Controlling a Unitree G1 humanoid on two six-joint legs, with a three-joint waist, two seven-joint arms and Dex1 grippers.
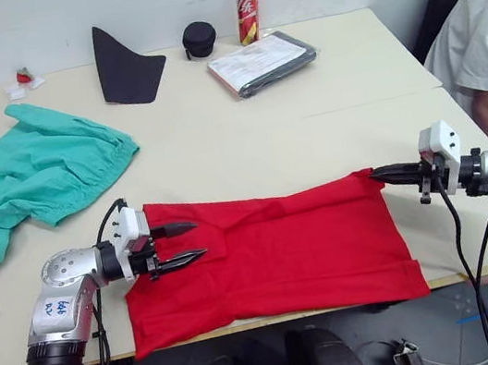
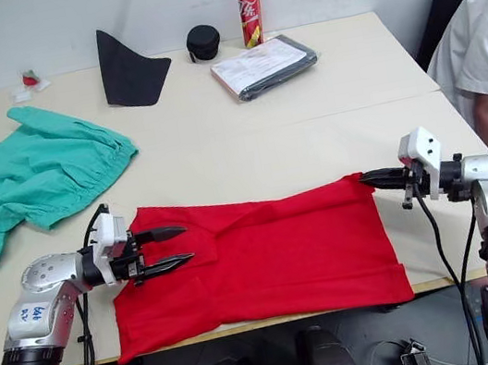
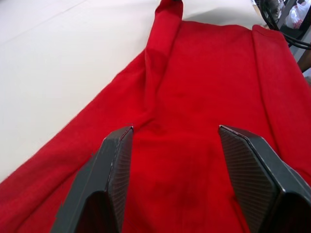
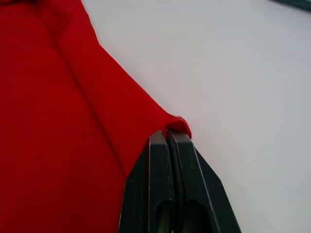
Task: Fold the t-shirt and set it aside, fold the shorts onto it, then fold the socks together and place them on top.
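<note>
Spread wide, my left gripper [image 1: 189, 243] hovers over the t-shirt's [image 1: 284, 255] left end, while my right gripper [image 4: 168, 138] is clenched on a pinch of its far right corner. I see the bright red shirt lying flat along the near edge of the table [image 1: 309, 125], lightly creased.

A red drinks can [image 1: 249, 9] stands at the far edge of the worktop [image 1: 309, 125], at about 12 o'clock, with white lettering running down its side; the lettering is too small to read for certain. A white label [image 1: 56, 308] with blue marks sits on the left arm, at about 8 o'clock; its characters cannot be made out. Nothing else bears legible text.
</note>
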